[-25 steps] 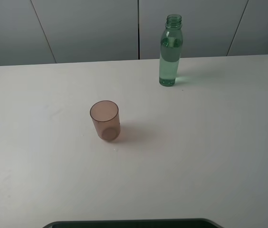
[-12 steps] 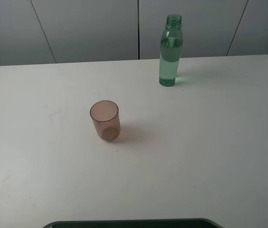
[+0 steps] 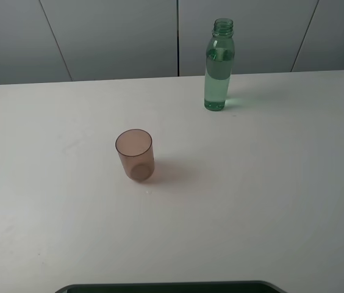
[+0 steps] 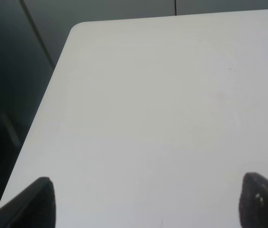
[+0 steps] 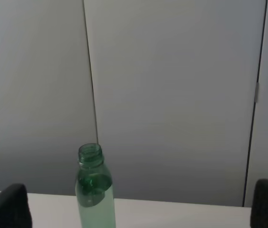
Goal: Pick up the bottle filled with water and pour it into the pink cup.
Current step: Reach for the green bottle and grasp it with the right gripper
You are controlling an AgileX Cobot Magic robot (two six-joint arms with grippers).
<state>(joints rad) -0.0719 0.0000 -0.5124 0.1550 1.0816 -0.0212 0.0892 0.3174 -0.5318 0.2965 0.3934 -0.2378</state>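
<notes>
Standing upright at the far right of the worktop (image 3: 269, 183), the bottle (image 3: 219, 67) shows in the high view with its open neck up and water filling most of its body. The cup (image 3: 135, 154) sits upright well apart from it, nearer and to the left, mouth open. No arm or gripper appears in this view.

From the left wrist, the left gripper (image 4: 148, 204) is spread wide, its two dark fingertips (image 4: 34, 204) far apart with nothing between them but bare worktop (image 4: 172, 95). It looks over the far left corner; neither bottle nor cup is in sight there.

From the right wrist, the right gripper (image 5: 136, 206) is likewise spread wide and empty. The bottle (image 5: 95, 190) stands ahead of it, seen between the fingertips (image 5: 5, 206) but nearer one than the other, in front of grey wall panels (image 5: 172, 95). Its long axis is vertical, so a level side grasp around the body looks right.

The right arm is probably the nearer one and already faces the bottle. The coming reach likely needs a straight advance plus a small sideways shift to centre the bottle.
</notes>
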